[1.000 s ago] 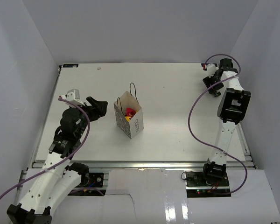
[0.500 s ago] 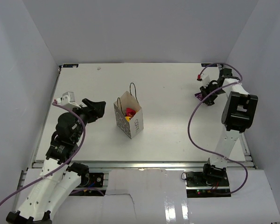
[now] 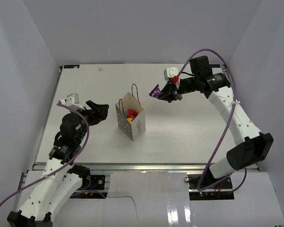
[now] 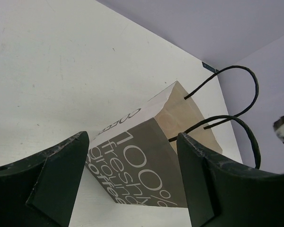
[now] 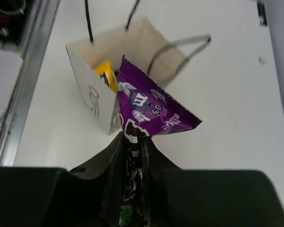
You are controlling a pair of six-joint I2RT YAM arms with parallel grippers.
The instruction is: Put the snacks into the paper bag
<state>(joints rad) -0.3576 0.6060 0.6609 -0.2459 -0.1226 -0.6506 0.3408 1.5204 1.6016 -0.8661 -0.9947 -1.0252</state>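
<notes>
The white paper bag (image 3: 131, 121) stands upright mid-table with its mouth open; red and yellow snacks (image 3: 131, 114) lie inside. My right gripper (image 3: 166, 92) is shut on a purple snack packet (image 3: 155, 91), held in the air to the right of the bag and a little beyond it. In the right wrist view the purple packet (image 5: 151, 106) sticks up from the pinched fingers, with the paper bag (image 5: 97, 80) beyond it and a yellow snack (image 5: 106, 73) inside. My left gripper (image 3: 100, 111) hangs open just left of the bag, its fingers (image 4: 57, 175) framing the bag's grey lettered side (image 4: 142, 165).
The bag's black cord handles (image 3: 135, 94) stand up above its mouth. A metal rail (image 3: 132, 165) runs along the table's near edge. Grey walls close in the left, back and right sides.
My right gripper shut on the purple packet at the far right corner, lifted it and swung left toward the bag. The left arm shifted only slightly.
</notes>
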